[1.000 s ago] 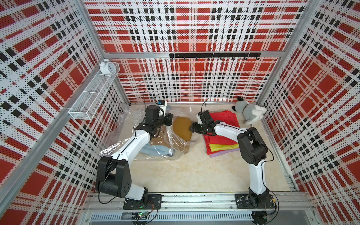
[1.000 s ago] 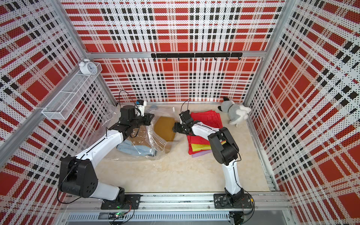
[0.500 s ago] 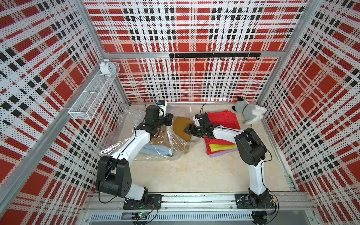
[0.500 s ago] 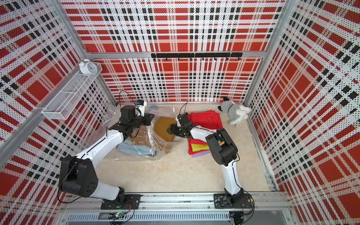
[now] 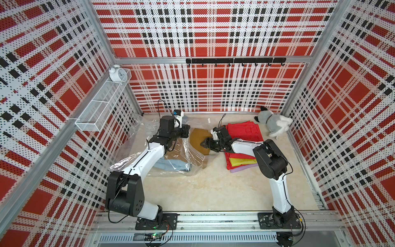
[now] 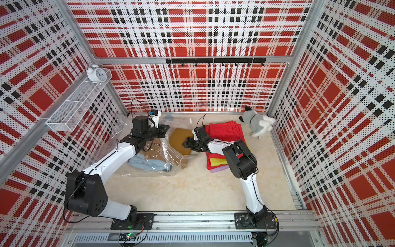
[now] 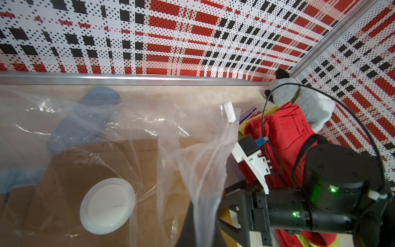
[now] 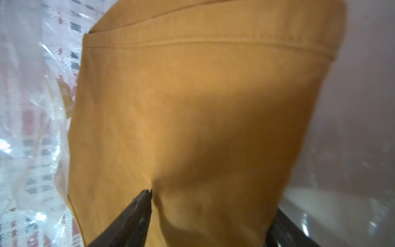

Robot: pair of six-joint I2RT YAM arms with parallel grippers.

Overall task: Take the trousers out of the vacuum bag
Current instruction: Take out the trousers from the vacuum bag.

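Top views show the brown trousers (image 5: pixel 197 139) partly in the bag (image 5: pixel 193 164), at its mouth, on the worktop (image 5: pixel 213 192). The bag could slide along when they are pulled, as only the left tool (image 5: pixel 185 130) is at its far edge. The right tool (image 5: pixel 205 143) sits over the brown cloth. Blue trousers (image 5: pixel 171 166) lie deep in the bag. Red trousers (image 5: pixel 243 130) and others lie outside it, by the right arm.

Left wrist view: the thin plastic could slip out, and then nothing comes free. The left tool is shut. The bag's rim bunches up at its dark finger, so I think it holds the bag. The white cap (image 7: pixel 108 206) lies over brown cloth.

Right wrist view: plastic lies close on both sides, so the tool could catch it too, or grab just a small fold that pulls loose. The right tool stands wide. One finger (image 8: pixel 136 211) pokes the brown cloth and the other is far to the side. It pinches nothing yet.
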